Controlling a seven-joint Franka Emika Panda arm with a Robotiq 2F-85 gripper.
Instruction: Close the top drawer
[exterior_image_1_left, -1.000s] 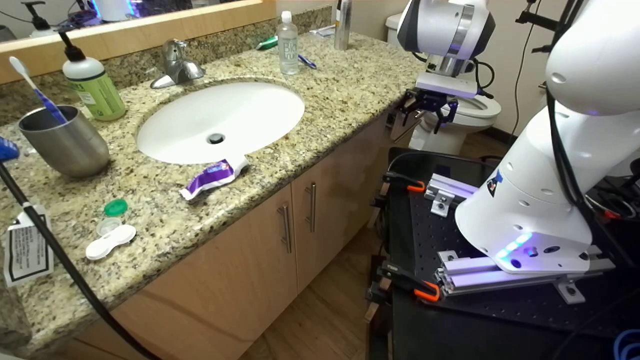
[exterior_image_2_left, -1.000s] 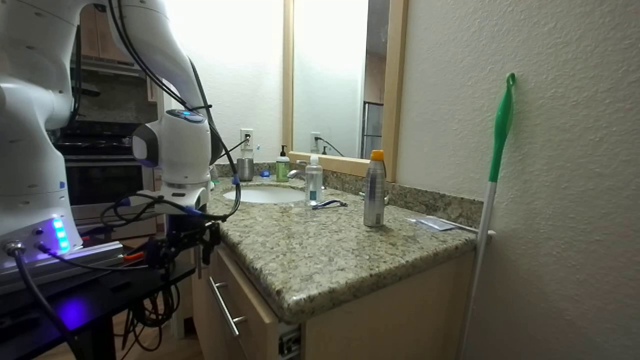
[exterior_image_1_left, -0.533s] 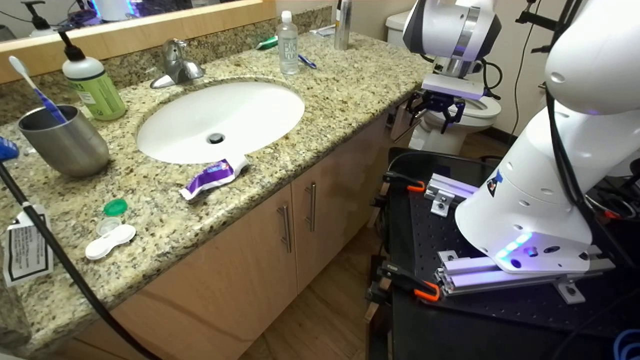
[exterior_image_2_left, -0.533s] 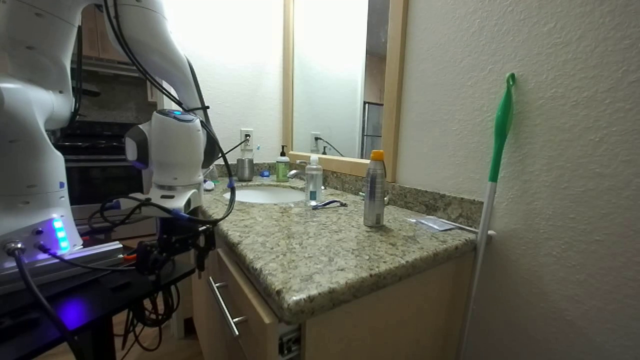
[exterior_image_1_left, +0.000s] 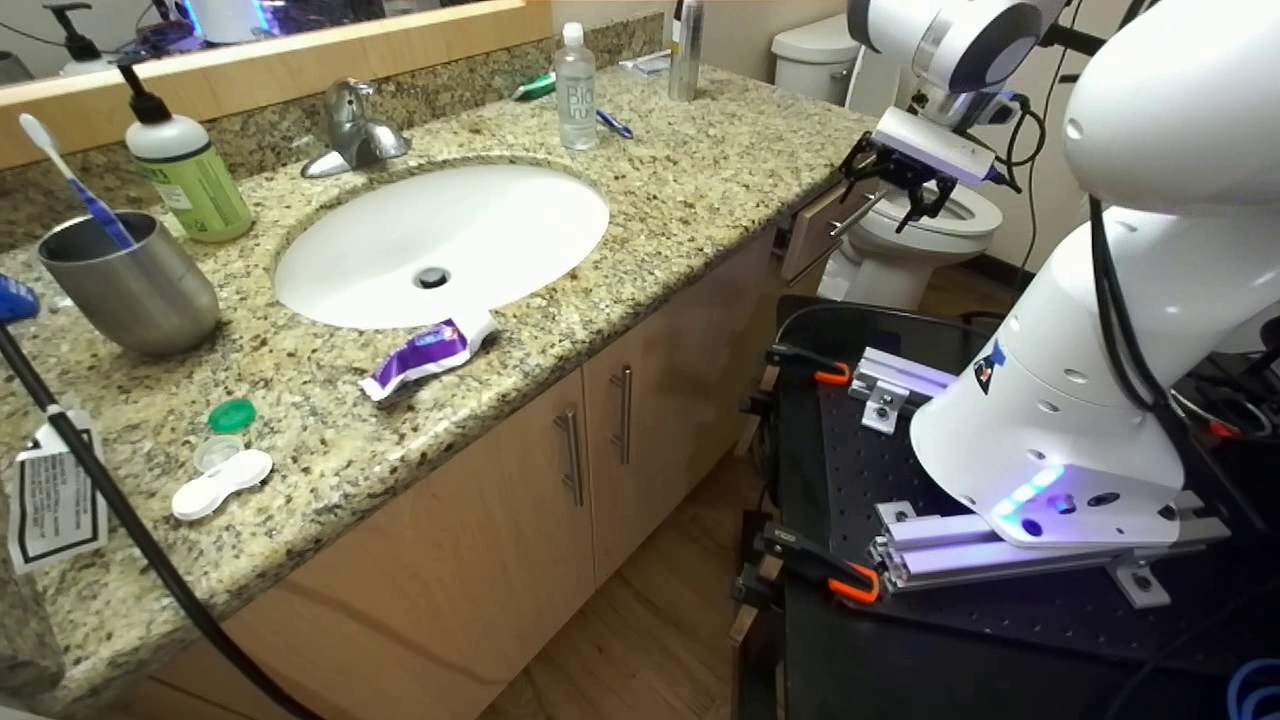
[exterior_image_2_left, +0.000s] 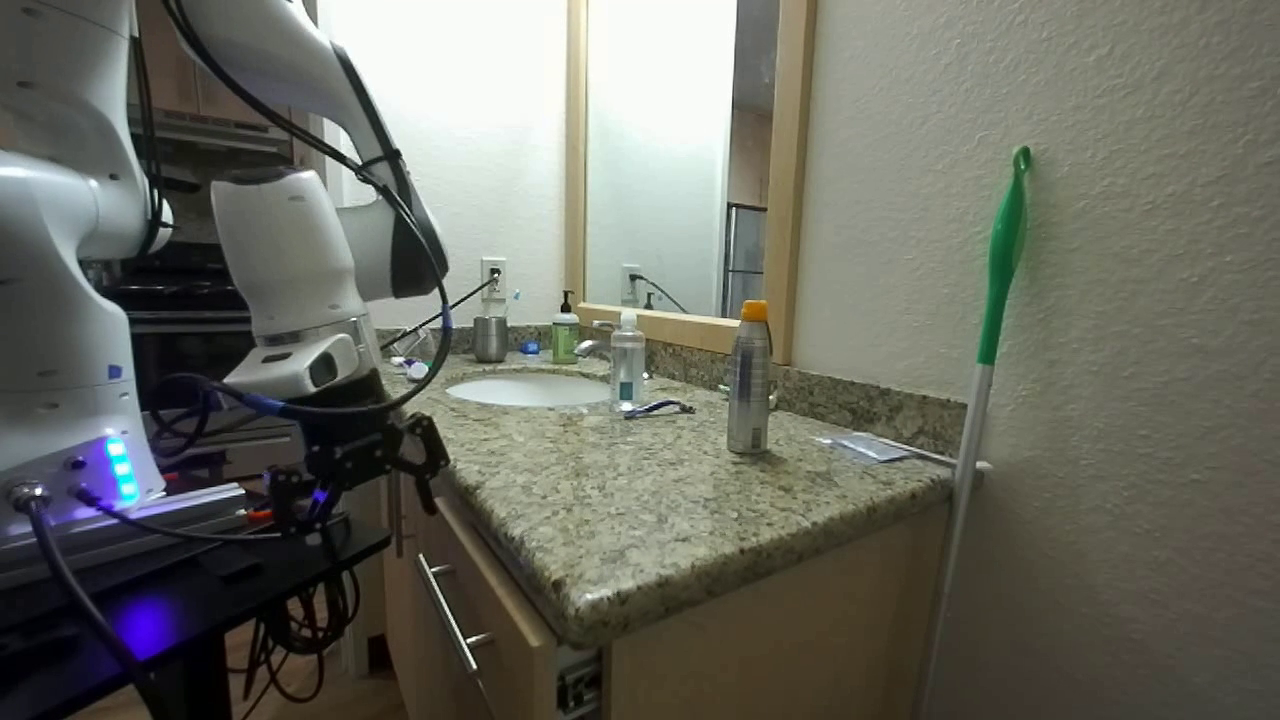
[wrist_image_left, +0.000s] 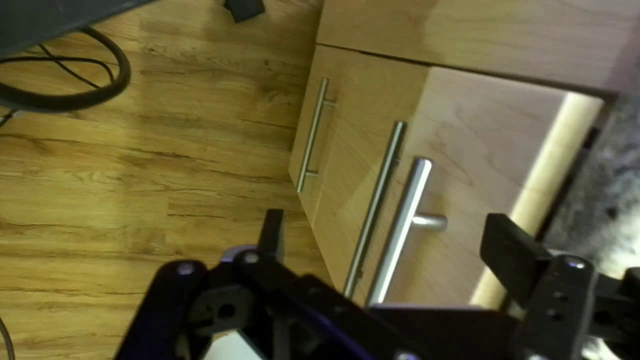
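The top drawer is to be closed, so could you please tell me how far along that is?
Done: the gripper is open and near the front of the top drawer. In hand: seemingly the set-up for a push, no clear contact in the wrist view. Left: the closing itself; the drawer stands ajar, its slide rail exposed in an exterior view.

Exterior views share the countertop from opposite ends — wrist view looks down, drawer seemingly close.

The rounded white arm has black cables, blue lights, a black pincer.
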